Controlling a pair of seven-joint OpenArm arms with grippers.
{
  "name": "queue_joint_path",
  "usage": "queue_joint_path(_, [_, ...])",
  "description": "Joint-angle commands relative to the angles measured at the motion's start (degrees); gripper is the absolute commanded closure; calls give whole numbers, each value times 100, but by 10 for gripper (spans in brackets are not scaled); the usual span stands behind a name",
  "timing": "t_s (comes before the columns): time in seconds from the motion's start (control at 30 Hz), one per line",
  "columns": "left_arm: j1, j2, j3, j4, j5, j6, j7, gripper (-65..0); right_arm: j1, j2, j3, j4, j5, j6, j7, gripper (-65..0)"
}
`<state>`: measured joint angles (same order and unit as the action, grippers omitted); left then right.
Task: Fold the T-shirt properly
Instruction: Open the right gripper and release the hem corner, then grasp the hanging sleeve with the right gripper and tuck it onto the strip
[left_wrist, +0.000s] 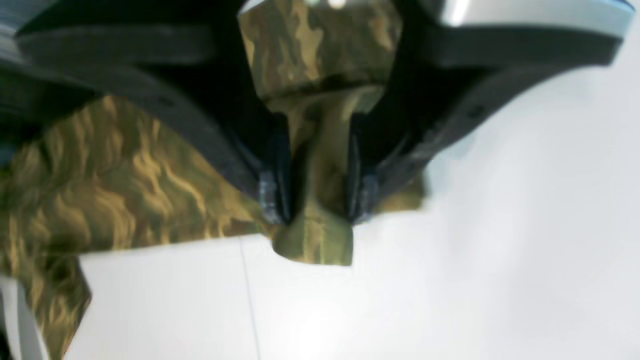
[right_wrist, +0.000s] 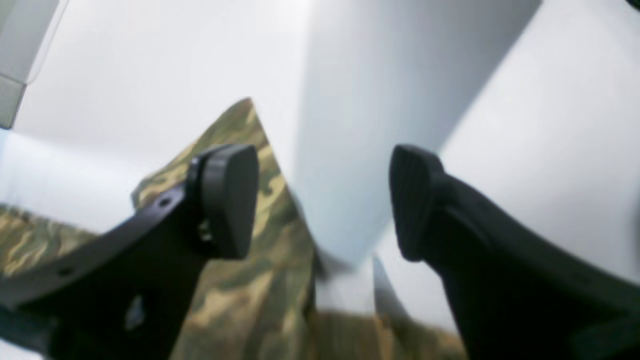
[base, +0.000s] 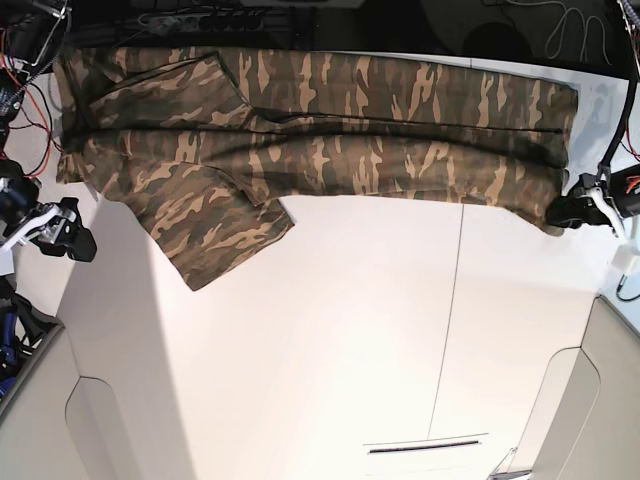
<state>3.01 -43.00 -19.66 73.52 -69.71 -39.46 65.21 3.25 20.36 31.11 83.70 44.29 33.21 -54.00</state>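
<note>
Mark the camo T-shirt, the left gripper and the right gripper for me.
Camouflage-print cloth T-shirt (base: 330, 130): base view, middle of the body.
Left gripper (left_wrist: 315, 195): left wrist view, between the fingers pinching cloth.
Right gripper (right_wrist: 322, 200): right wrist view, the gap between the open fingers.

The base view looks down from high overhead, taking in the whole white table (base: 330, 340) with the T-shirt (base: 320, 130) spread along its far edge and both arms at the sides. The left wrist view sits right behind the left gripper (left_wrist: 316, 197), very close, staring along its fingers at cloth and tabletop. The right wrist view rides just behind the right gripper (right_wrist: 324, 200), equally near. All three share the camouflage cloth and white surface.
</note>
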Motion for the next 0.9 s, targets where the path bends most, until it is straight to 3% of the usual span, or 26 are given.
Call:
queue_joint_path(0.0, [-61,-162,-168,79,-127,-54,-61,-263,170,68,-70,31,11,13,175,-409])
queue_joint_path(0.3, [-55,-142,-319,79,-125,-54,44,-280,1014,42,-1523,-1569,-935,-155,1244,-409])
queue_joint_path(0.57, [-61,-107,-319,79,-127,-54,-61,-280,1276,39,-2730,-2192,-881,-146,1222,-407])
queue_joint_path(0.77, [-59,138,-319,76,-101,-54,-52,-280,1276,-70,-2920,-2166,-529,4,1038,-406])
queue_joint_path(0.8, [-57,175,-319,76,-72,-54,-48,-280,1276,-116,-2920,-2166,-531,7,1016,-399])
queue_joint_path(0.87, [-59,243,-319,76,0,-54,-50,-280,1276,-212,-2920,-2166,-529,4,927,-322])
